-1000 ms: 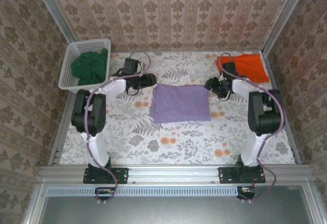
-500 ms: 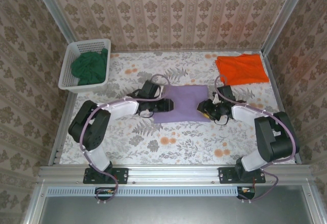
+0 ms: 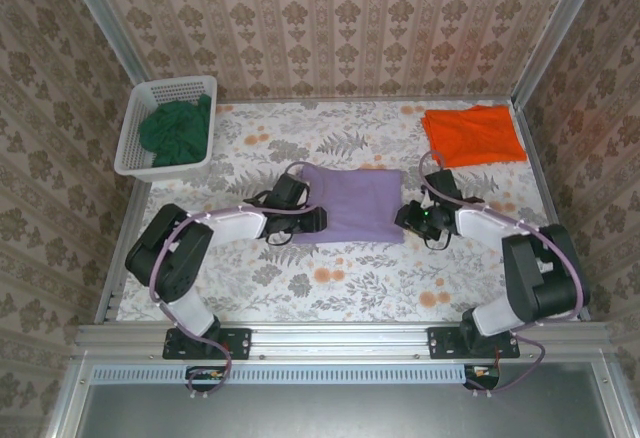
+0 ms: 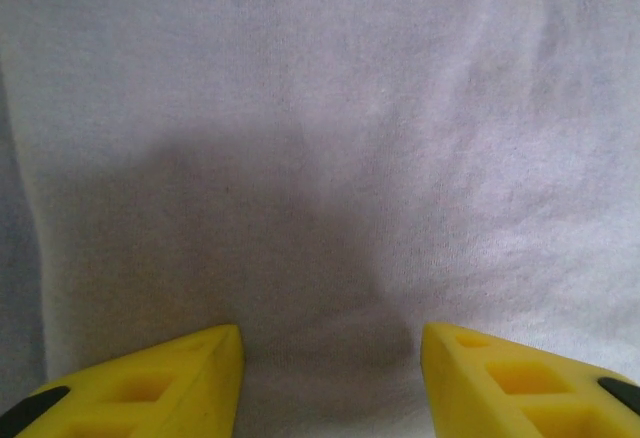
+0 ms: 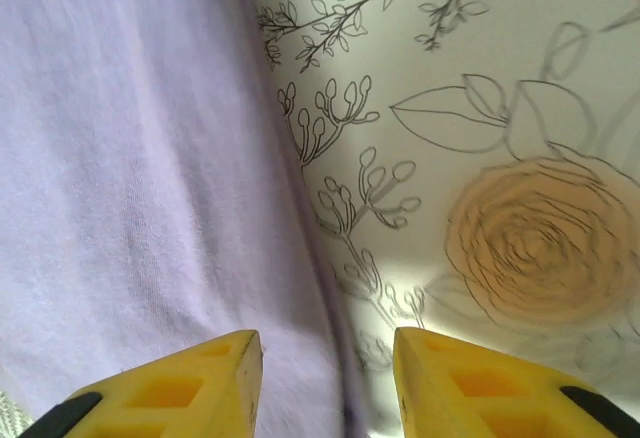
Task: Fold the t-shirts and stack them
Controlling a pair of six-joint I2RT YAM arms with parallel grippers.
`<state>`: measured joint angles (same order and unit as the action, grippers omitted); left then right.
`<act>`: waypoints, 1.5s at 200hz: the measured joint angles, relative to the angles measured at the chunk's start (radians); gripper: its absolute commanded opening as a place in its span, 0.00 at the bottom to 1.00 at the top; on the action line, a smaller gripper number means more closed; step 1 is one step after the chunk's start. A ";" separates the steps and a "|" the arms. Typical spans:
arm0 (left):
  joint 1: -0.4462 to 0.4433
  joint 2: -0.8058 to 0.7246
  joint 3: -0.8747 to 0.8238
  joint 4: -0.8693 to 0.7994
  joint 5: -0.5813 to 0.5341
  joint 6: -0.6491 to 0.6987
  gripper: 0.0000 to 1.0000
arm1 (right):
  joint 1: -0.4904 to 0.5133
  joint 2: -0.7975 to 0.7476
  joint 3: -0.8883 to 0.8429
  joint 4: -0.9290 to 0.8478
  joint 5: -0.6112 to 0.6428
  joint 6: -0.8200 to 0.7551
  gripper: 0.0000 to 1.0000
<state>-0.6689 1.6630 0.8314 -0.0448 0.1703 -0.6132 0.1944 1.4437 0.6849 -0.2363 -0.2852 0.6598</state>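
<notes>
On the floral table [image 3: 330, 283], seen from above, 3 t-shirts sit at 3 different stages.

- **Far right corner:** orange tee [image 3: 474, 134], folded flat into a rectangle.
- **Centre:** lilac tee [image 3: 352, 203], also folded into a neat rectangle, well apart from the orange one.
- **Far left:** dark green tee [image 3: 176, 130], a crumpled heap inside a white lattice basket [image 3: 170, 85], not folded.

So approx. 2 of 3 are folded and 0 are stacked. My read is that the lilac tee needs carrying onto the orange one. The green one then needs the full fold.

Both arms reach low and inward, elbows out, forearms nearly level w/ the table, 1 at each side of the lilac tee. The left pincer [image 3: 318, 220] is at the tee's left edge, near its front corner. The right pincer [image 3: 406, 220] is at the right edge, roughly opposite.

Left wrist cam: 2 yellow fingers [image 4: 170, 383] stand apart. Lilac cloth lies flat across the gap w/ a dark shadow on it, and nothing is bunched btwn the jaws.

Right wrist cam: the fingers [image 5: 180, 383] are also apart, straddling the tee's edge. Lilac cloth is on the left and the table's floral print on the right.

As far as visible, neither pincer pinches cloth. Both look partway spread, placed as if to close on the side edges.
</notes>
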 measured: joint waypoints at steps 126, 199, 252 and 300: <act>0.100 -0.401 0.126 -0.277 0.029 0.052 0.87 | 0.096 0.233 0.372 -0.174 0.131 -0.161 0.79; 0.136 -0.636 -0.134 -0.297 -0.118 0.069 0.98 | 0.093 0.426 0.494 -0.240 0.149 -0.213 0.63; 0.136 -0.721 -0.276 -0.245 -0.201 0.076 0.99 | 0.106 0.482 0.554 -0.251 0.138 -0.227 0.27; 0.150 -0.784 -0.317 -0.198 -0.217 0.076 1.00 | 0.118 0.505 0.603 -0.230 0.117 -0.243 0.02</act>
<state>-0.5190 0.8791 0.5140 -0.2432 -0.0463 -0.5373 0.3126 1.9484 1.2877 -0.4667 -0.1684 0.4168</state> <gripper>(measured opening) 0.999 0.103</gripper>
